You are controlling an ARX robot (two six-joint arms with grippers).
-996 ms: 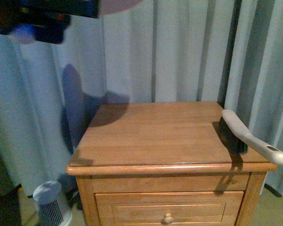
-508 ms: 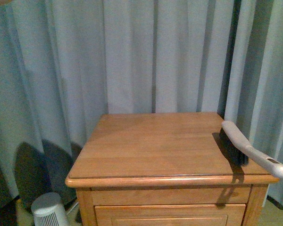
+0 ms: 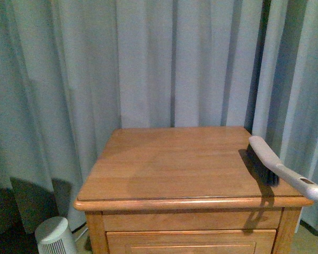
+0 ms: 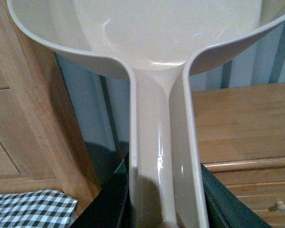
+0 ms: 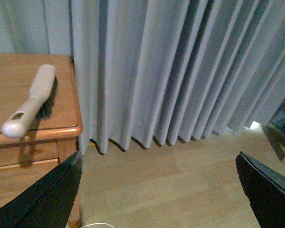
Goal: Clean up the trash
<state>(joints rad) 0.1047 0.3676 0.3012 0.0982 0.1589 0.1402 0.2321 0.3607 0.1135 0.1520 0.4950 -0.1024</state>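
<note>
The left end effector (image 4: 164, 206) is closed on the dustpan (image 4: 166, 42): its dark jaws clamp the beige handle from both sides, and the pan's hollow faces the wrist camera. As far as that view shows it, the pan holds nothing. Past the handle are the edge of a wooden counter (image 4: 242, 123) and a drawer (image 4: 256, 197) with a round knob, and a checked cloth (image 4: 28, 206) lies low beside other wooden furniture.

The right end effector (image 5: 159, 194) is open, its two dark fingers (image 5: 42, 199) spread wide above the floor (image 5: 171, 190), off the counter's right side.

The brush (image 3: 278, 166) lies along the right edge of the counter (image 3: 175, 159), bristles down, with its white handle sticking out past the front right corner. A grey curtain (image 3: 148, 63) hangs behind. A small white fan (image 3: 55, 238) stands on the floor by the counter's front left corner. Neither arm shows in the front view.

The trash shows in no view, so I cannot tell where it is.
</note>
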